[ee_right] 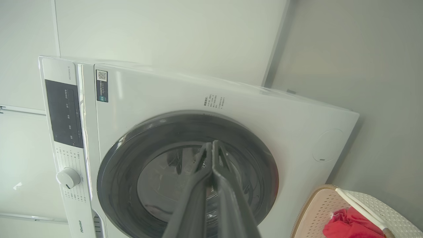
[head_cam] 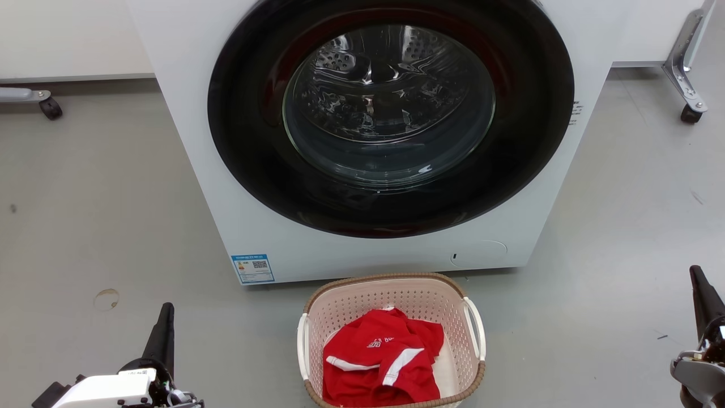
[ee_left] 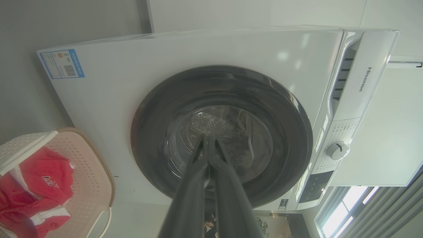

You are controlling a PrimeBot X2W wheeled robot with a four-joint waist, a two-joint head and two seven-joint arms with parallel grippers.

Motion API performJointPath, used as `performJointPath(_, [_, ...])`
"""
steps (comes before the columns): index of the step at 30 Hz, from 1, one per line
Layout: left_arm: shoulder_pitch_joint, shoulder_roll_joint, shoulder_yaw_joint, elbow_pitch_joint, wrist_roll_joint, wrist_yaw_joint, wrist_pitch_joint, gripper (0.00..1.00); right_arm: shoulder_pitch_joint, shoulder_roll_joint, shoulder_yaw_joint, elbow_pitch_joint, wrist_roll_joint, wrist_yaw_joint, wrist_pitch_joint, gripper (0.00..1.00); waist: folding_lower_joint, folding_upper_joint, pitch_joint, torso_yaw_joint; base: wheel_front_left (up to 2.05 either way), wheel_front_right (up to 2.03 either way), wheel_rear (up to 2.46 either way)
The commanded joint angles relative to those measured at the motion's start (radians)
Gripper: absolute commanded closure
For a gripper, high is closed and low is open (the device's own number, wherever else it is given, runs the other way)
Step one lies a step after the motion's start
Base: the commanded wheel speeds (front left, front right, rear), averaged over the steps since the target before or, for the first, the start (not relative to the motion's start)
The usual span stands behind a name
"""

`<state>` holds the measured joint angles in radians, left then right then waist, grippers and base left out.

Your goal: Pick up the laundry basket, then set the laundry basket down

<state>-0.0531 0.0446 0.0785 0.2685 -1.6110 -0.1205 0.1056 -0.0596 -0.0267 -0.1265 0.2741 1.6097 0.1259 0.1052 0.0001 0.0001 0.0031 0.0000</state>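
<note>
The washer (head_cam: pixel 226 215) stands before us, door shut. The basket (head_cam: pixel 351 306) rests on the floor (head_cam: pixel 85 226) just in front of it, centred between our arms so that each can reach one side. A red shirt (head_cam: pixel 385 357) lies inside. Our left gripper (ee_left: pixel 208 138) and right gripper (ee_right: pixel 213 144) are well apart from it, jaws closed together, holding nothing.

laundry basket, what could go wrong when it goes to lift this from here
1. The left end effector and right end effector are both shut and well apart from the laundry basket. Its white handles are thin, so a grab could slip or shove it.
2. The basket sits close to the washing machine, so lifting may bump it.
3. The red garment lies heaped toward the near side, so an uneven lift could tip it out.
</note>
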Motion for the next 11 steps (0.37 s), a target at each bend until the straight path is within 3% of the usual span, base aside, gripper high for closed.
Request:
performJointPath(1, [-0.055,0.008,0.033,-0.023,0.001,-0.010,0.006,1.00,-0.048,-0.025,0.014,-0.029,0.000,0.005,0.007,1.00,0.0000,-0.0001,0.000,0.000,0.00,0.00,0.00])
performJointPath(11, [-0.055,0.008,0.034,-0.023,0.001,-0.010,0.006,1.00,-0.048,-0.025,0.013,-0.029,0.000,0.005,0.007,1.00,0.0000,-0.0001,0.000,0.000,0.00,0.00,0.00])
